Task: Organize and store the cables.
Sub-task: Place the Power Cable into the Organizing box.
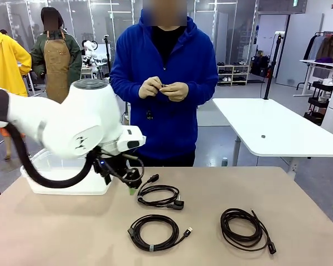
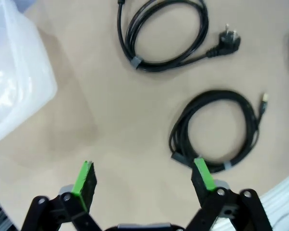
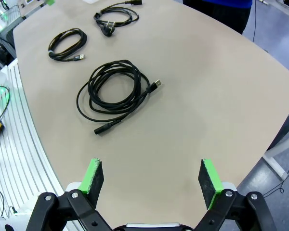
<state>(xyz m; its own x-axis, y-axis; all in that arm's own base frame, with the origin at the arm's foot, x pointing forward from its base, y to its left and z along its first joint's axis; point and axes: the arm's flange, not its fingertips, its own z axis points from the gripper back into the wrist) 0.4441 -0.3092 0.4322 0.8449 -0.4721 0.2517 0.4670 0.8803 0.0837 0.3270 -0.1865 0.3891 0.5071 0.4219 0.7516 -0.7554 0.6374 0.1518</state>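
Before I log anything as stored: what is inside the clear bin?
The bin's visible wall shows no cable inside; three coiled cables lie on the table. The left arm covers part of it, so its inside is largely hidden.

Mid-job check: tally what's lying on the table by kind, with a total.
Coiled black cables: 3 (power-plug coil, middle coil, loose coil)
Translucent white bin: 1
Total: 4
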